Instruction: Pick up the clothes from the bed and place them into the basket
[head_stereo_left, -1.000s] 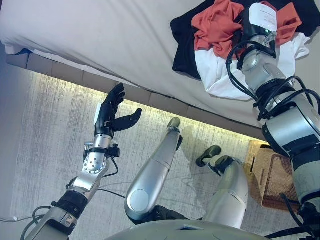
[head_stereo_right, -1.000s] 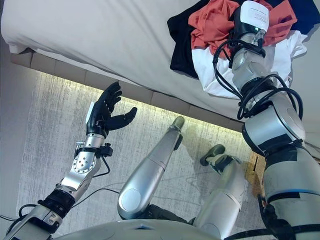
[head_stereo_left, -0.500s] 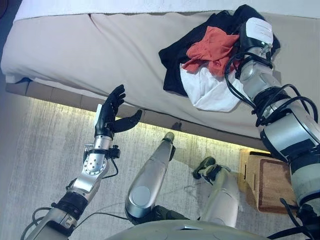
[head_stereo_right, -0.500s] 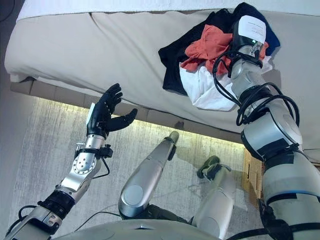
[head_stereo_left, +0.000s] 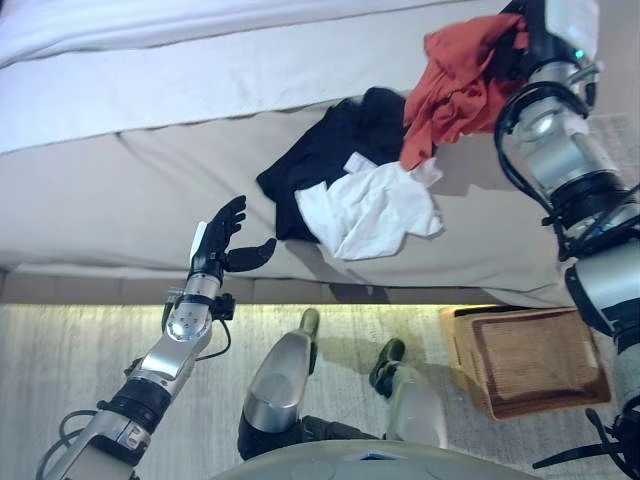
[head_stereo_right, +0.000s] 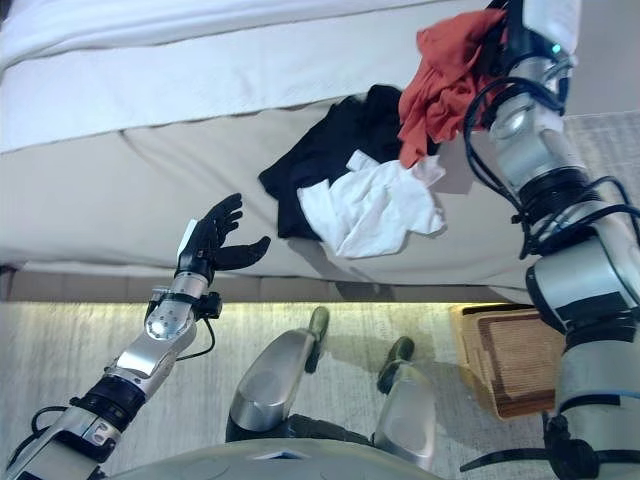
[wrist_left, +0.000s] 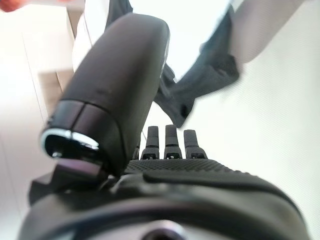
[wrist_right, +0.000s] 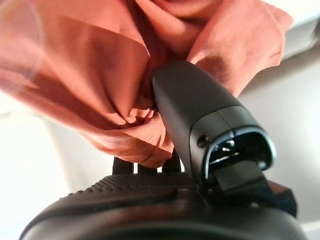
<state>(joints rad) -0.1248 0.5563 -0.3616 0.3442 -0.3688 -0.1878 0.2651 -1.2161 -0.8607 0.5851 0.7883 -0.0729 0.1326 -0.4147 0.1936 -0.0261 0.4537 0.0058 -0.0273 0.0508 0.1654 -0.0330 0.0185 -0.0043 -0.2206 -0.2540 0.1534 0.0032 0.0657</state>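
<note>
Rust-red garment (head_stereo_left: 455, 85): soft matt cloth, heavily creased, bunched in right hand (wrist_right: 200, 120), whose thumb casing is smooth semi-gloss dark plastic with a pebbled rubbery palm. White garment (head_stereo_left: 370, 210) and black garment (head_stereo_left: 325, 160): matt crumpled cloth. Bed (head_stereo_left: 130, 190): smooth matt beige fabric cover. Basket (head_stereo_left: 530, 360) at 4 o'clock: woven wicker, rough. Floor rug (head_stereo_left: 60, 370): coarse streaky grey pile. Left hand (head_stereo_left: 215, 245): matt black plastic.
</note>
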